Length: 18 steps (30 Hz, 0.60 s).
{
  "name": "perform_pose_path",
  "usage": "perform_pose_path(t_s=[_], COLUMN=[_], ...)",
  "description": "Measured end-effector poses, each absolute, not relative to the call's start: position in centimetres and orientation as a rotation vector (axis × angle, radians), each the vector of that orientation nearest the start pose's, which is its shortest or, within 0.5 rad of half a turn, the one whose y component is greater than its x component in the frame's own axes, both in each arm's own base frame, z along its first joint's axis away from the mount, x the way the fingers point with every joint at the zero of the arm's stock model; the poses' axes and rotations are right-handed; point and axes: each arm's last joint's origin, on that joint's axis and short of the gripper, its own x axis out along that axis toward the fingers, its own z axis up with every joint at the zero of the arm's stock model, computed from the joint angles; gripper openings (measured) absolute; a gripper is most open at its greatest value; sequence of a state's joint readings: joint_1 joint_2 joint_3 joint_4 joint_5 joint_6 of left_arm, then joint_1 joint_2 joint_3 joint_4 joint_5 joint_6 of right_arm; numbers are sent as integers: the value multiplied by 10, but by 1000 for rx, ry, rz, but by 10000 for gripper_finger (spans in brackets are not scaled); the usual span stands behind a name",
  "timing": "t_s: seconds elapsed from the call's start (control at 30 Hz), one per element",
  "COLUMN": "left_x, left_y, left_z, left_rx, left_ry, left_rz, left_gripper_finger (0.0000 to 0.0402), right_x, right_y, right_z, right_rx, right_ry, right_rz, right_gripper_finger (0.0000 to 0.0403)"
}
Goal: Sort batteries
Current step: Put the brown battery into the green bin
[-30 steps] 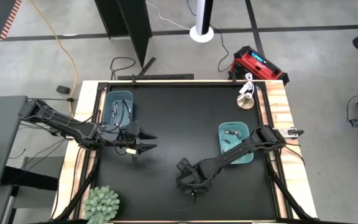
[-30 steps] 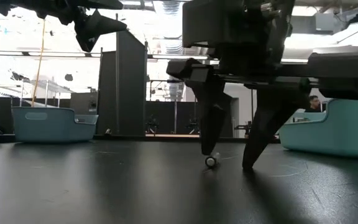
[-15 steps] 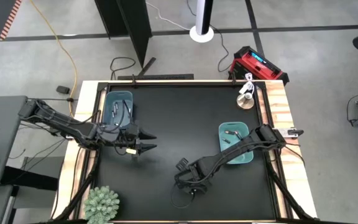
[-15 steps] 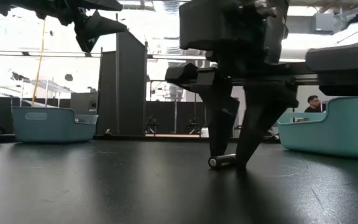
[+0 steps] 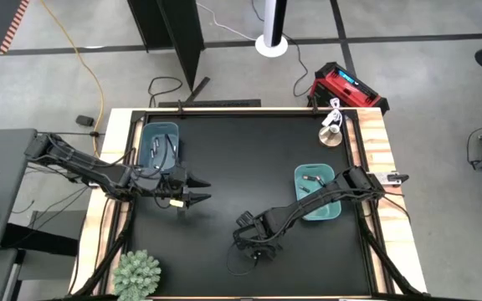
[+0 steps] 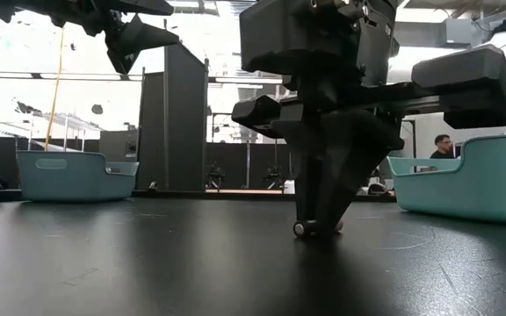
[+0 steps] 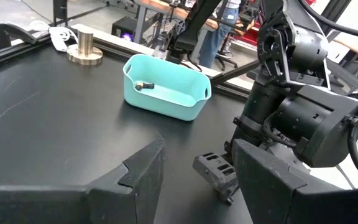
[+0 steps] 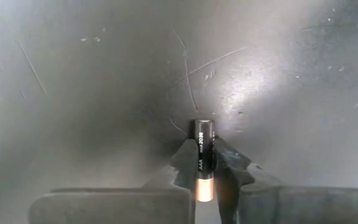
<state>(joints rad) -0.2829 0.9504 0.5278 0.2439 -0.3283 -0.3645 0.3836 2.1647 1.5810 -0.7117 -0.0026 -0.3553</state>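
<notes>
Battery (image 8: pixel 203 158) between right claw (image 8: pixel 205 167) fingers

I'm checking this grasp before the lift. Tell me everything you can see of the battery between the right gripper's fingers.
The battery is a slim cylinder, mostly black with small pale lettering along its side and a coppery-pink band at one end. It lies flat on the scuffed black table, near the front middle in the high view. The right gripper has its two dark fingers closed against the battery's opposite sides, tips down at the table. In the low view one rounded end shows at table level.
</notes>
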Motion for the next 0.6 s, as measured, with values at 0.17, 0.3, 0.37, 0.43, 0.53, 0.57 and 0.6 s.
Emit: perform_pose_path(t_s=[0.17, 0.3, 0.37, 0.43, 0.53, 0.57, 0.6], left_x=[203, 203, 203, 203, 203, 203, 203], left_y=[-49, -49, -49, -49, -49, -49, -49], left_z=[256, 256, 256, 256, 256, 256, 256], left_rx=[-310, -311, -312, -316, -319, -319, -319], left_ry=[159, 159, 159, 159, 159, 159, 159], left_rz=[75, 75, 75, 76, 76, 76, 76], left_gripper_finger=[184, 184, 184, 184, 184, 184, 184], right_x=[399, 398, 398, 398, 398, 398, 399], right_y=[165, 168, 168, 168, 168, 168, 168], right_z=[144, 145, 145, 145, 148, 149, 150], right_rx=[-519, -508, -508, -507, -499, -499, -499], right_ry=[1222, 1223, 1220, 1220, 1220, 1220, 1219], right_rz=[543, 543, 544, 543, 541, 541, 542], right_gripper_finger=[21, 9, 8, 7, 6, 6, 6])
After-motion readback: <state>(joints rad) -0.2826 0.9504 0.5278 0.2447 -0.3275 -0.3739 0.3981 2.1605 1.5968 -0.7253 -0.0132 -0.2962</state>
